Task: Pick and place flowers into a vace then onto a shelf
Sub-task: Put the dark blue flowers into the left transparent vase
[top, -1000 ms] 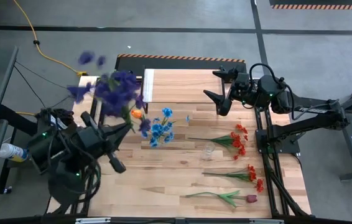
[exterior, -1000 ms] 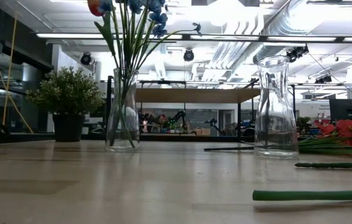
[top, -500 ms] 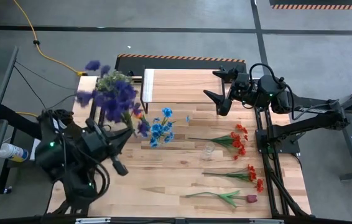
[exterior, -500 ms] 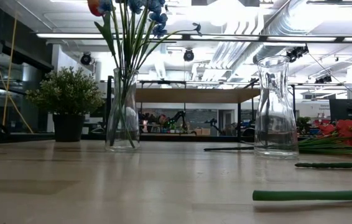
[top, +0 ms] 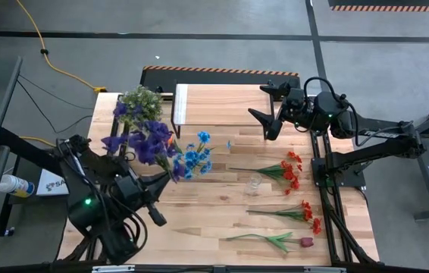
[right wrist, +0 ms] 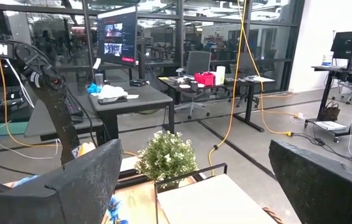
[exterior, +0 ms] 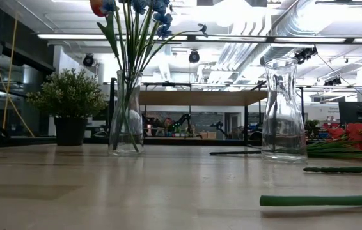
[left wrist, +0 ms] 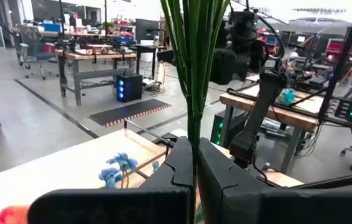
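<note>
Bare tabletop (top: 199,216) lies beside the left gripper's (top: 154,213) fingers; ahead of them stand a filled vase (exterior: 126,115) and potted plant (top: 140,99).

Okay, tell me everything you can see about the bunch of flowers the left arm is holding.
The bunch has dark blue and purple blooms on long green stems, artificial by the look of them. The left gripper is shut on the stems, pinching them together between its dark fingers. In the high view the blooms fan out above the table's left side, beside the bushy pale-green plant, lifted off the wood.

robotics lab; workbenches (left wrist: 95,59), monitors (right wrist: 117,38)
</note>
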Tool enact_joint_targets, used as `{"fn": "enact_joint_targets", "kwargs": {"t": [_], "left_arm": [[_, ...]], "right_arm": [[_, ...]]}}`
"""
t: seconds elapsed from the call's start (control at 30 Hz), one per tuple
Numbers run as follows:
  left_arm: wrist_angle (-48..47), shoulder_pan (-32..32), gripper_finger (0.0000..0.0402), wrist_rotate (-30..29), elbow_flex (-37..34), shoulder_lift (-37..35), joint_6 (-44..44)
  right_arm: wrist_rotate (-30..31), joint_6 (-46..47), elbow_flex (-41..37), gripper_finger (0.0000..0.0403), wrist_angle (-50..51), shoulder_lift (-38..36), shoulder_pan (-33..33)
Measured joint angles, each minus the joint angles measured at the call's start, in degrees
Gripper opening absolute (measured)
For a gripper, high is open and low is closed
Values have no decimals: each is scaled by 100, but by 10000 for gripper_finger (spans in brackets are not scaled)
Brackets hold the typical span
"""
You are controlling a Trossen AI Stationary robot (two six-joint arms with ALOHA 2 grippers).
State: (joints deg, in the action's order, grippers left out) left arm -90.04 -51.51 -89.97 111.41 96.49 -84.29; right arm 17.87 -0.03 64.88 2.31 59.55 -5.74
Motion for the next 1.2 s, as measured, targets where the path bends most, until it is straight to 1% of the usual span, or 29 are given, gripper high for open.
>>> {"fn": "enact_joint_targets", "kwargs": {"t": [0.27, 0.4, 0.57, 0.83, 1.0, 1.2], "left_arm": [[2, -202, 35, 0, -642, 0, -855], [4, -339, 35, -3, -857, 0, -1005], [9, -339, 35, -14, -1173, -33, -1056], [7, -323, 35, -1, -2036, -430, -1634], [1, -321, 35, -1, -2627, -736, -2064], [5, -50, 35, 6, -3216, -946, -2348]], "right_arm": [[1, 0, 0, 394, 89, 0, 0], [2, 0, 0, 394, 91, -2, -2], [2, 9, 0, 394, 91, 0, -1], [2, 32, 0, 394, 91, 0, -1], [2, 252, 0, 394, 91, 0, -2], [2, 256, 0, 394, 93, 0, 0]]}}
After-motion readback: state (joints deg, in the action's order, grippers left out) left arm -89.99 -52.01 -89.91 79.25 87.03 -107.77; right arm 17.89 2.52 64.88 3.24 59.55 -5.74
